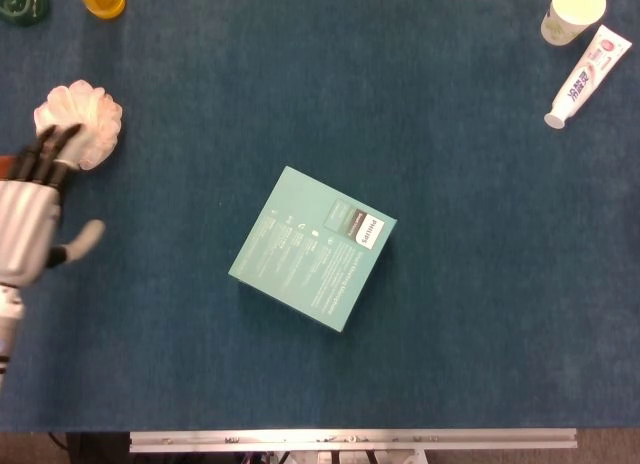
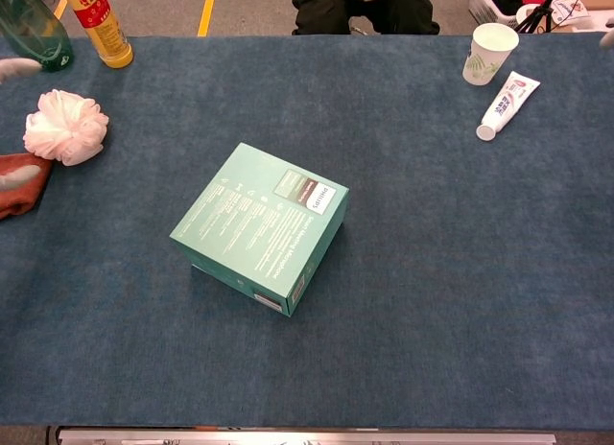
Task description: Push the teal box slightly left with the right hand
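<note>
The teal box [image 1: 312, 249] lies flat and rotated near the middle of the blue table; the chest view shows the teal box [image 2: 259, 224] standing free, with nothing touching it. My left hand [image 1: 28, 229] is at the far left edge, well away from the box. Its fingers are stretched out toward the white bath puff and it holds nothing. The head view has no trace of my right hand. In the chest view only a grey fingertip [image 2: 606, 38] pokes in at the far right edge, too little to tell how the hand stands.
A white bath puff [image 1: 78, 122] and a brown cloth [image 2: 19, 181] lie at the left. A paper cup [image 1: 573, 12] and a toothpaste tube [image 1: 588, 76] sit at the back right. A yellow bottle [image 2: 96, 23] and a green bottle [image 2: 34, 33] stand at the back left.
</note>
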`<state>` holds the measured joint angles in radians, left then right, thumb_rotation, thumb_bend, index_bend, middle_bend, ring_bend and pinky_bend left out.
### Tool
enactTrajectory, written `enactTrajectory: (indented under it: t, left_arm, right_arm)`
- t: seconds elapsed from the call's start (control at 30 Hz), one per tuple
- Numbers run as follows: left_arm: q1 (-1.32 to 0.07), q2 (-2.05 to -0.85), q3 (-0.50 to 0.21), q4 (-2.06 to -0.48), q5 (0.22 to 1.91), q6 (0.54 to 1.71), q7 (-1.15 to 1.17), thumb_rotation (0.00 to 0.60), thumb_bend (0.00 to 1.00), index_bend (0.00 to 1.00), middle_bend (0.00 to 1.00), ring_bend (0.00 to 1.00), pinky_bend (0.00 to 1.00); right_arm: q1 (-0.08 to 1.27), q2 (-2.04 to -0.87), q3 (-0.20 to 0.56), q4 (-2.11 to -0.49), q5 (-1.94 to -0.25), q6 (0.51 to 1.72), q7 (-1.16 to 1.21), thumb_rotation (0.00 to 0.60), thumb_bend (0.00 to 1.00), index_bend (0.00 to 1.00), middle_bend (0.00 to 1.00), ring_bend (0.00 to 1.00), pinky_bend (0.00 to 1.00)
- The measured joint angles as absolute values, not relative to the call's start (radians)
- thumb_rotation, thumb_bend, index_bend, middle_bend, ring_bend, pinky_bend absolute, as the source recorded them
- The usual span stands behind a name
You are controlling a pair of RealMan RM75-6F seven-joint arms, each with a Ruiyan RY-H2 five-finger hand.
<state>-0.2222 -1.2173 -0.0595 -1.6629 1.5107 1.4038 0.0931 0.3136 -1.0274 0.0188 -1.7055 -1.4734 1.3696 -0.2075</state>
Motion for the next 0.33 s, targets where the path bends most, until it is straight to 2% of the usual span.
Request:
enactTrajectory:
  t: [0.13, 0.33]
  left_arm:
    - [-0.178, -1.199, -0.066, -1.665, 1.487, 1.46, 0.101, 0.6, 0.24, 0.08, 0.1, 0.08, 0.18]
    - [-0.159, -1.183, -0.06, -1.669, 1.485, 1.478, 0.097, 0.6, 0.24, 0.08, 0.1, 0.08, 0.18]
  right_arm:
    - [0.272, -1.033, 0.011, -1.704, -1.47, 1.406, -0.203, 0.6, 0.12, 0.29, 0.5, 0.4, 0.28]
    - [0.246, -1.035, 0.014, -1.701, -1.47, 1.42, -0.196, 0.6, 0.12, 0.29, 0.5, 0.4, 0.28]
